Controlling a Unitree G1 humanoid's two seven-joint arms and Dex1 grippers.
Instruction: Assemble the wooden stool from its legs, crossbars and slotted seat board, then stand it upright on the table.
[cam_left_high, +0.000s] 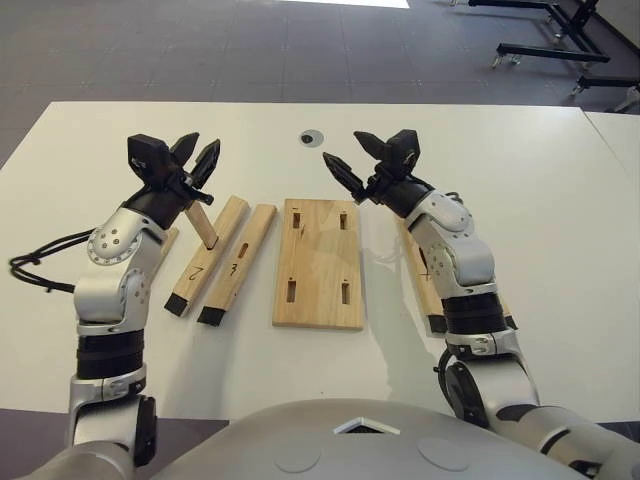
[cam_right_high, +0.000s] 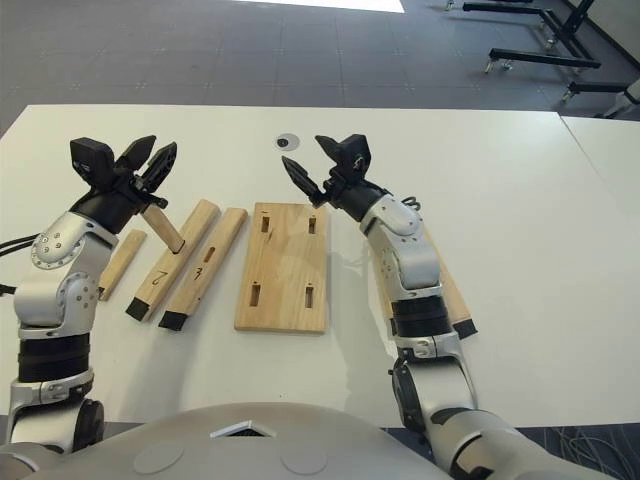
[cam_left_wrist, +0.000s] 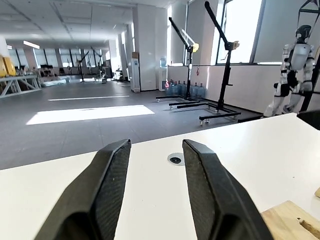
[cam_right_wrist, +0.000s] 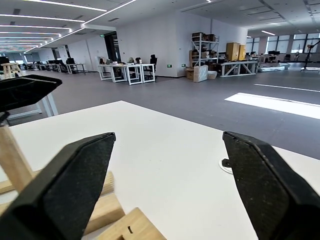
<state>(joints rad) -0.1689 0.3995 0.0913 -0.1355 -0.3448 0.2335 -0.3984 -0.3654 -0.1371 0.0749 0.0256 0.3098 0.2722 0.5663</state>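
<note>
The slotted seat board (cam_left_high: 318, 262) lies flat at the table's middle. Two legs (cam_left_high: 208, 255) (cam_left_high: 237, 262) with black ends lie side by side to its left. A short wooden bar (cam_left_high: 203, 225) slants just below my left gripper (cam_left_high: 200, 148); it stands up from one of the legs. That gripper is raised above the table, open, with nothing between its fingers (cam_left_wrist: 112, 190). My right gripper (cam_left_high: 345, 148) hovers open over the board's far right corner. More wooden pieces (cam_right_high: 455, 300) lie under my right arm, and another piece (cam_right_high: 120, 262) under my left arm.
A round cable hole (cam_left_high: 311, 138) sits in the white table (cam_left_high: 540, 200) beyond the board. Bare table spreads far right and along the front edge. Black cables (cam_left_high: 40, 265) hang off the left arm. Floor stands (cam_left_high: 545, 50) are far off.
</note>
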